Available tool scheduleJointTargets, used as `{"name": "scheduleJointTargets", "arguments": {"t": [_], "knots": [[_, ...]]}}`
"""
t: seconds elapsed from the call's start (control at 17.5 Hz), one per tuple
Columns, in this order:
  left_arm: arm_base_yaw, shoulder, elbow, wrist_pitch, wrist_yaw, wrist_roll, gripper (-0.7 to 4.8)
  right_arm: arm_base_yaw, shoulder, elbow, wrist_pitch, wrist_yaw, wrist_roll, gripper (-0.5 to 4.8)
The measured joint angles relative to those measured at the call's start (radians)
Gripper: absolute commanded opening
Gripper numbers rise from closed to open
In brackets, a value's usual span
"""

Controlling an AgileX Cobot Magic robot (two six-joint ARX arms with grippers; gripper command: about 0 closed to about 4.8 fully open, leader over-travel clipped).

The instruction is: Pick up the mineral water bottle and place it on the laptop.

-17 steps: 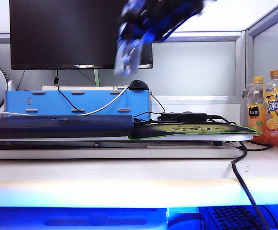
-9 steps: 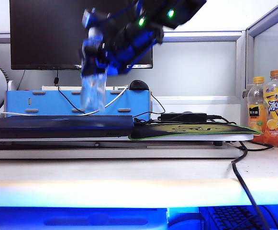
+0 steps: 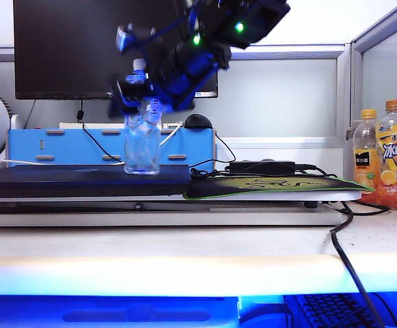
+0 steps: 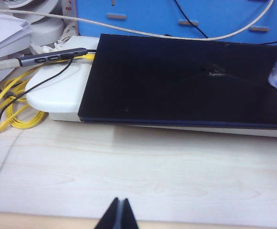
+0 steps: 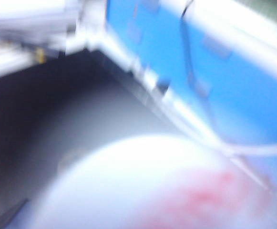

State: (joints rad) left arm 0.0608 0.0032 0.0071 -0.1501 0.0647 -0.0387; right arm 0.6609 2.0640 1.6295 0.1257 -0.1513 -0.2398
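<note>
The mineral water bottle (image 3: 142,147) stands upright on the laptop (image 3: 82,179), directly at 6 o'clock below the right gripper (image 3: 141,98) (jaws wide open). Left gripper (image 4: 118,215), pinched together, sits far off.

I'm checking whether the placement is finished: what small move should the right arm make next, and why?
Probably lift the right tool straight up off the mineral water bottle. The bottle already stands upright on the laptop, with the tool around its upper part. It has let go. The left tool stays shut, near the table's front edge.
</note>
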Motion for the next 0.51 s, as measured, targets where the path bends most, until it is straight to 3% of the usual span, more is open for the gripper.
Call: {"name": "scheduleJointTargets", "arguments": {"t": [0.51], "knots": [[0.0,0.0,0.0,0.0,0.0,0.0,-0.02,-0.001,-0.113,0.0,0.049,0.04,-0.02,4.79]]}}
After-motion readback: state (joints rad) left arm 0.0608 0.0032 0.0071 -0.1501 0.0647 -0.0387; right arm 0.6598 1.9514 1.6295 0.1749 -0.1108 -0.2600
